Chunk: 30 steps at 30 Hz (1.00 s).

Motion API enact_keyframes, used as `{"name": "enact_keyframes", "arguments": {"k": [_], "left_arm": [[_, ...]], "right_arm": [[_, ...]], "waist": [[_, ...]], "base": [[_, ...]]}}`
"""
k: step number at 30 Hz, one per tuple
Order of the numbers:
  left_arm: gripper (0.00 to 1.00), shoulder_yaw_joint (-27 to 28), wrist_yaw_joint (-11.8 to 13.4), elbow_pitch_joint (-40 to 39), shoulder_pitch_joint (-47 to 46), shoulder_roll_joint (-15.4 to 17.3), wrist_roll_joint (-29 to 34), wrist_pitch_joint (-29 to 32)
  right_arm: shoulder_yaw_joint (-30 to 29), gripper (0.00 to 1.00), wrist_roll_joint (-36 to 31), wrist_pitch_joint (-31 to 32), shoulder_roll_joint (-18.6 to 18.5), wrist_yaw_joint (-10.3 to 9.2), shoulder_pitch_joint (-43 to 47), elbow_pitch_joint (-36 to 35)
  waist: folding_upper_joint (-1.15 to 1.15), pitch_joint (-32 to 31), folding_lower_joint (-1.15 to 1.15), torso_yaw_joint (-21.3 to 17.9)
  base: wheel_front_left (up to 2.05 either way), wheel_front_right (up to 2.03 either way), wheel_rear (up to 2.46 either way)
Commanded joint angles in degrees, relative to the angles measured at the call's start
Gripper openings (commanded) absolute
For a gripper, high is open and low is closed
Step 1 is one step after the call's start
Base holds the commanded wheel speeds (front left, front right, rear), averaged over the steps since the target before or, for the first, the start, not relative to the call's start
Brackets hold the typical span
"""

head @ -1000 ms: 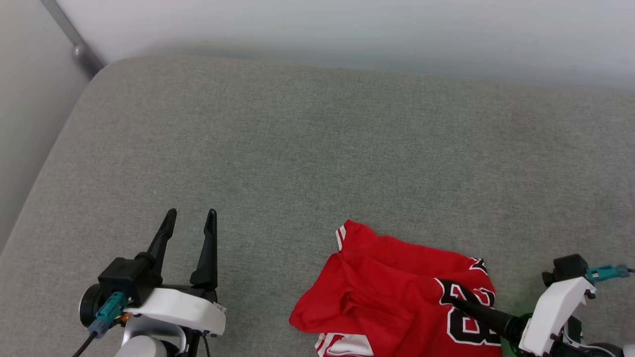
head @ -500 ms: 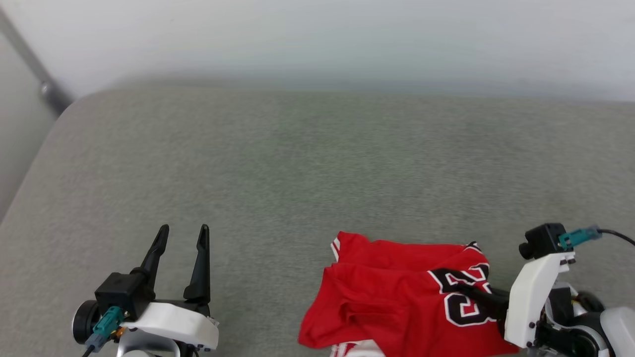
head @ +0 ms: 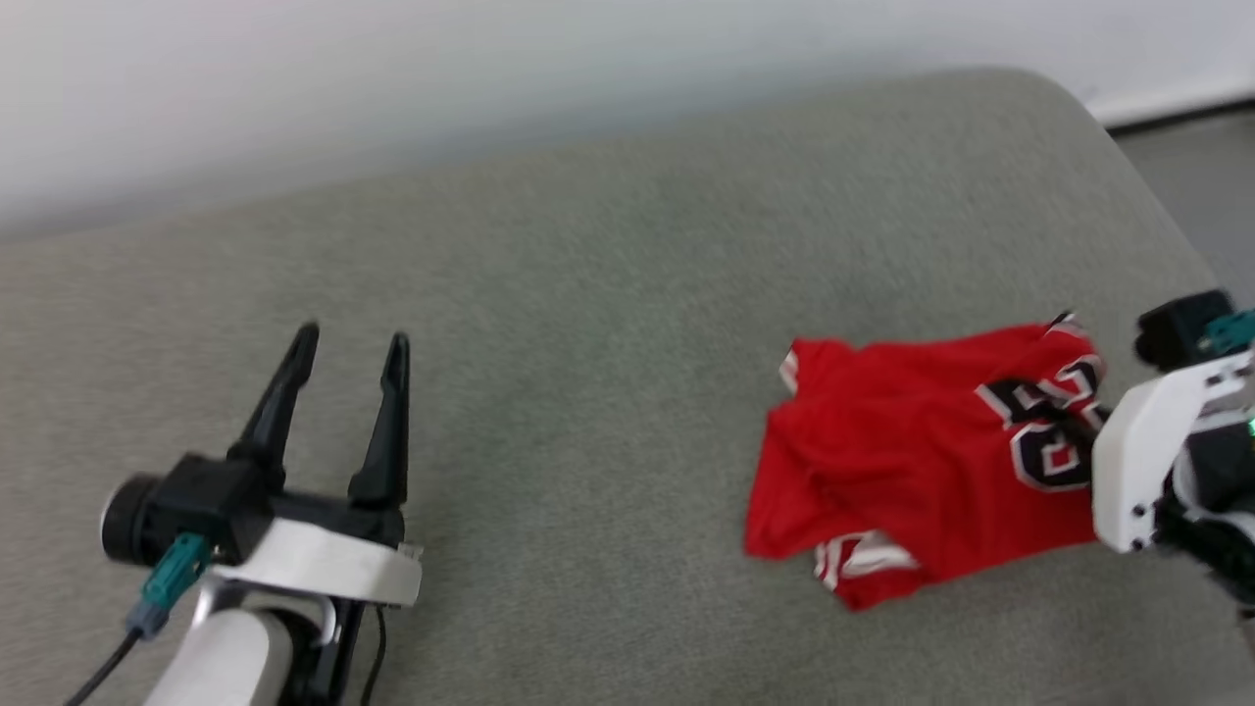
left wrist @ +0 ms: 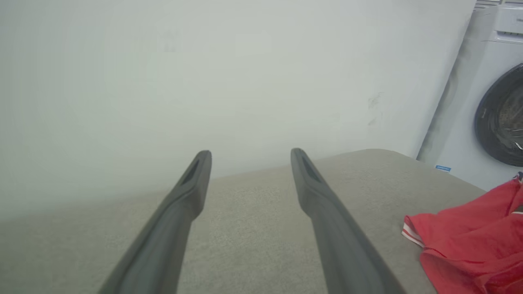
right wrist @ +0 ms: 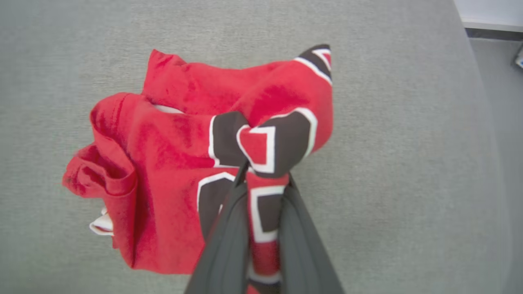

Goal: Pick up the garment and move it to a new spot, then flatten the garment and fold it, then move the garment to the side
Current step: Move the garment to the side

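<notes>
- Right gripper (right wrist: 264,176): the two dark fingers are pinched together on a fold of the garment (right wrist: 171,139). They clamp it at the black, white-outlined numerals (a strip of the print shows between the fingers).
- Garment, right wrist view: red, bunched and creased. The pinched fold is drawn up to the fingertips and the rest spreads toward 9 o'clock. A white-trimmed edge peeks out at 8 o'clock of the heap.
- Garment, head view: at 3–4 o'clock of the frame, over the grey cushion (head: 588,294) near its rounded right end. I cannot tell whether the heap rests on the cushion or hangs just off it (frame is blurred).
- Left gripper (head: 351,338): fingers spread wide, with bare cushion showing between them. It sits at 8 o'clock in head view with its fingers pointing to 12, well apart from the garment.
- Left wrist view: a red corner of the garment at 4 o'clock, the pale wall (left wrist: 204,61) across the top, and a washing machine (left wrist: 498,102) at 2–3 o'clock beyond the cushion's end.
</notes>
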Motion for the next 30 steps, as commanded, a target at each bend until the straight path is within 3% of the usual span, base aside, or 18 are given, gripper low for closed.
{"name": "enact_keyframes", "arguments": {"k": [1,10,15,19,21,22,30], "left_arm": [[1.00,-0.1,-0.2,-0.2,-1.1,0.5,0.3,0.3],[1.00,-1.5,-3.2,-6.4,-13.8,4.2,3.7,5.6],[1.00,-2.2,-3.8,-9.3,-17.0,5.6,5.0,8.4],[1.00,-2.6,-4.0,-11.0,-18.4,6.3,5.7,9.8],[1.00,-2.8,-4.1,-11.4,-18.8,6.5,5.8,10.2],[1.00,-2.9,-4.2,-11.6,-18.9,6.6,5.8,10.3],[1.00,-3.7,-3.7,-8.8,-16.9,5.6,5.1,9.0]], "right_arm": [[-0.1,0.00,-0.7,-0.5,-0.2,-0.02,-1.4,0.2],[-11.4,0.00,-6.9,-9.7,-1.4,-0.03,-9.8,6.8],[-18.1,0.00,-9.3,-14.2,-2.4,-0.04,-14.7,10.8],[-23.5,0.00,-12.2,-19.0,-0.7,-0.04,-18.3,15.9],[-24.5,0.55,-13.6,-21.7,0.8,-0.03,-19.2,18.1],[-25.2,1.00,-14.5,-23.1,1.3,-0.04,-19.7,19.3],[-28.6,1.00,-21.1,-36.7,3.5,-0.03,-20.5,26.7]], "waist": [[0.00,7.6,0.00,-5.5],[0.00,22.5,0.00,-7.1],[0.00,27.5,0.00,-7.1],[0.00,29.8,0.00,-6.9],[0.00,30.3,0.00,-6.7],[0.00,30.3,0.00,-6.7],[0.00,25.7,0.00,-5.5]], "base": [[0.00,0.00,0.00],[0.00,0.00,0.00],[0.00,0.00,0.00],[0.00,0.00,0.00],[0.00,0.00,0.00],[0.00,0.00,0.00],[0.00,0.00,0.00]]}}
